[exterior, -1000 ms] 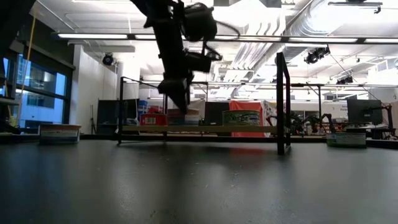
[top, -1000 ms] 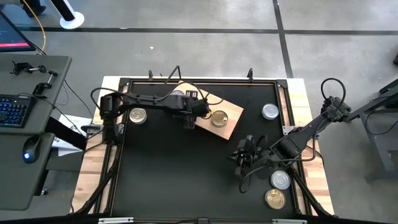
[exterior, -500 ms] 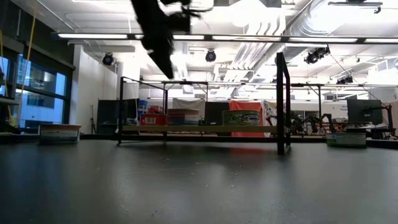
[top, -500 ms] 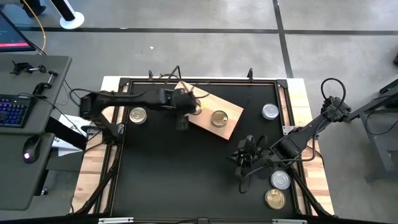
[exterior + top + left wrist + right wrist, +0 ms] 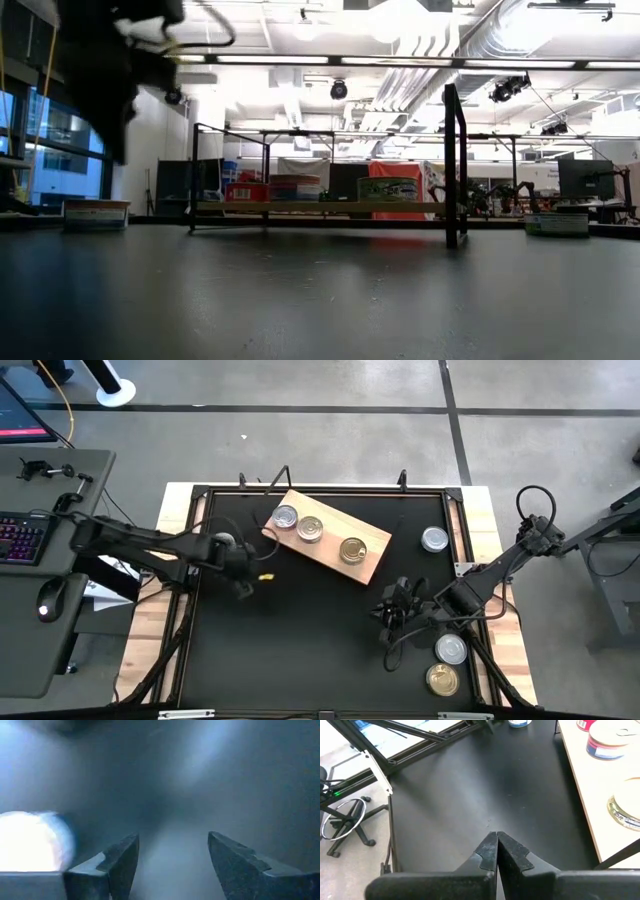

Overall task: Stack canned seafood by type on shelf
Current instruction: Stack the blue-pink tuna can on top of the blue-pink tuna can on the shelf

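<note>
Black tabletop carrying wooden shelf bearing 3 tins, left gripper hovering spread and empty, right gripper resting clenched.

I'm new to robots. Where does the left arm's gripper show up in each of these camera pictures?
High view: the left gripper is left of centre, over the black tabletop, beside the wooden board.
Low view: dark blurred shape hanging at upper left.
Left wrist view: its two open fingers at the bottom, nothing between them.
Right wrist view: just a dark fingertip at the top edge, left of the tin; below is the shut right gripper.
Shared landmark: the black tabletop.
</note>
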Available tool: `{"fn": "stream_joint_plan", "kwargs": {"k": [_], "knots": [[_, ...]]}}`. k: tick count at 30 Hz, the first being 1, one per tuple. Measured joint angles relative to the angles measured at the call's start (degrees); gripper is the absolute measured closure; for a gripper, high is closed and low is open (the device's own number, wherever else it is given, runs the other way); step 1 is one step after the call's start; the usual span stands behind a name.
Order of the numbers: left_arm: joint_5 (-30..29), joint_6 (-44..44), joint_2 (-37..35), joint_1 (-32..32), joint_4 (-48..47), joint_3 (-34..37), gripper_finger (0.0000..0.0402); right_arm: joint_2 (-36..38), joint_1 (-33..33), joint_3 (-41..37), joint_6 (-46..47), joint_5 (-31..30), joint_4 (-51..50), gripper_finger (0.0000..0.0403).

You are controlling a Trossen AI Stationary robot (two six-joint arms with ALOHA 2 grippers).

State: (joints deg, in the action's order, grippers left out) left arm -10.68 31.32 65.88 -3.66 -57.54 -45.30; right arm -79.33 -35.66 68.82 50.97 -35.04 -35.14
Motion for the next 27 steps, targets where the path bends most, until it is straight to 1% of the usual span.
{"fn": "stream_joint_plan", "kwargs": {"k": [2, 4, 5, 7, 8, 9, 14, 17, 27], "knots": [[-5.94, 2.41, -0.26, -0.02, -4.28, 0.54, 0.0195, 0.00, 0.51, 0.00, -0.01, 0.14, -0.06, 0.0403], [-11.94, 1.64, 0.46, 0.61, -7.46, 0.55, 0.0232, 0.00, 1.41, 0.00, -0.03, 0.55, -0.25, 0.0403], [-14.56, 0.97, 0.97, 1.17, -8.00, 0.55, 0.0259, 0.00, 1.97, 0.00, -0.37, 0.90, -0.28, 0.0403], [-19.27, -0.33, 2.51, 2.79, -9.06, 0.53, 0.0325, 0.00, 3.01, 0.00, -1.31, 2.19, -0.25, 0.0403], [-20.56, -1.24, 3.28, 3.72, -9.39, 0.55, 0.0360, 0.00, 3.55, 0.00, -1.72, 2.94, -0.23, 0.0403], [-21.43, -1.74, 4.15, 4.88, -9.55, 0.55, 0.0380, 0.00, 4.05, 0.00, -1.94, 3.85, -0.23, 0.0403], [-23.01, -1.98, 8.21, 9.76, -9.29, 1.22, 0.0398, 0.00, 5.76, 0.00, -2.37, 7.08, -0.21, 0.0403], [-22.32, -2.46, 10.75, 12.06, -8.58, 2.22, 0.0400, 0.00, 6.16, 0.00, -2.57, 7.30, -0.18, 0.0403], [-21.46, -3.11, 17.70, 18.36, -8.20, 2.21, 0.0401, 0.00, 6.01, 0.00, -2.59, 7.67, 0.27, 0.0402]]}}
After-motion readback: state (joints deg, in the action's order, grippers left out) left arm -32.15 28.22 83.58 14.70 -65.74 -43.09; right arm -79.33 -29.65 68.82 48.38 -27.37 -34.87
